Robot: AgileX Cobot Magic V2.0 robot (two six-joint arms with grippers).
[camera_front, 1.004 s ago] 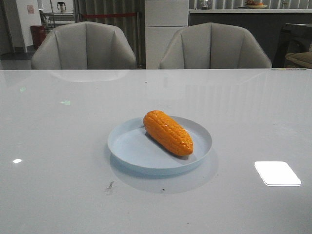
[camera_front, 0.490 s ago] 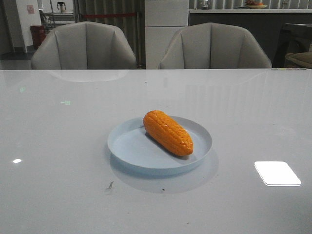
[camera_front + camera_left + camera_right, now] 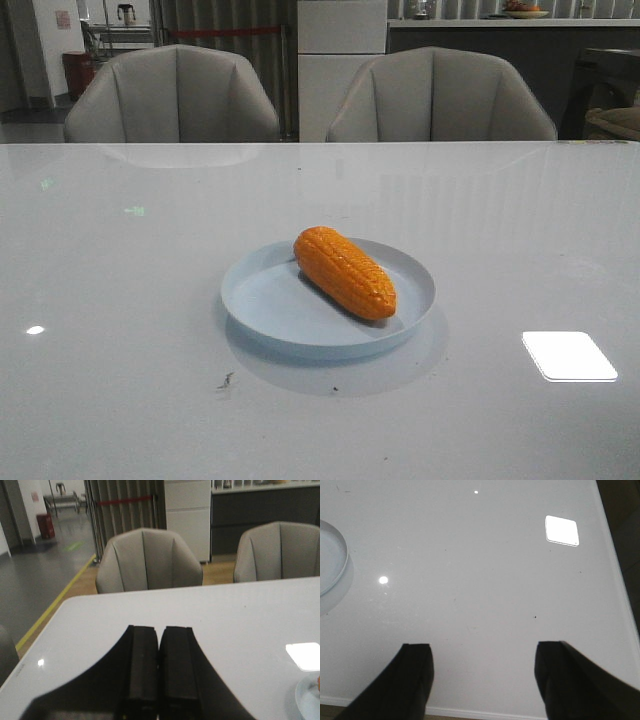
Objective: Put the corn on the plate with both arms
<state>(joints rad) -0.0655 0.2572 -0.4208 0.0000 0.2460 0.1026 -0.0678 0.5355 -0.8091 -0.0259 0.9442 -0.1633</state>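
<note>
The bumpy orange toy corn cob (image 3: pixel 345 272) lies on the round pale blue plate (image 3: pixel 262 300). Both black grippers hang over the white table (image 3: pixel 120 300), the left gripper (image 3: pixel 160 667) pinched together, the right gripper (image 3: pixel 482 680) spread wide.

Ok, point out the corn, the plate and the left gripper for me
corn (image 3: pixel 345 272), front view, middle of the cob.
plate (image 3: pixel 262 300), front view, bare floor left of the cob.
left gripper (image 3: pixel 160 652), left wrist view, the seam where its shut fingers meet.

Orange corn (image 3: pixel 345 272) lying diagonally on pale blue plate (image 3: pixel 270 305)
</note>
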